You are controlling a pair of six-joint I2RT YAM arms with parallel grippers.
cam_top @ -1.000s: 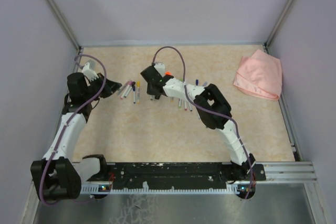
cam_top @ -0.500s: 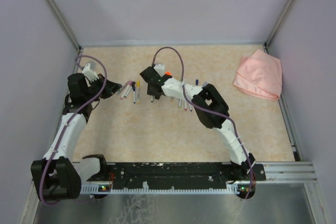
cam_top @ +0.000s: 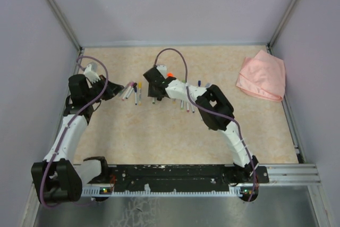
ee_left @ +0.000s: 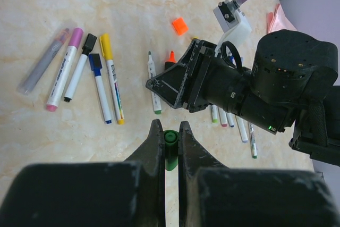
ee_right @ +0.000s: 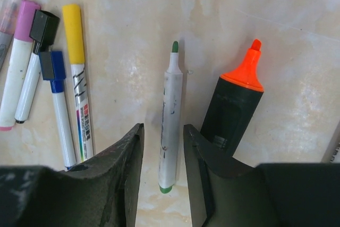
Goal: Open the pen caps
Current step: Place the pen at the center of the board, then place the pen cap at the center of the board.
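**Right arm releases a freshly uncapped green pen as the left keeps hold of its cap**

The right gripper (ee_right: 162,131) now has its jaws narrowly parted on either side of the green-tipped pen (ee_right: 171,104). The pen lies bare-nibbed on the table (cam_top: 159,136), just beside an uncapped orange highlighter (ee_right: 234,104). A second ago those jaws were nearly closed, while the arm itself has barely shifted in the overhead view. The left gripper (ee_left: 170,128) keeps its jaws clamped on the green cap (ee_left: 170,147), unchanged from before. An orange cap (ee_left: 179,25) lies loose farther back on the table. This pen looks finished, and the pens to the left still wear theirs, among them a yellow cap (ee_right: 73,33), so the job appears well short of done.
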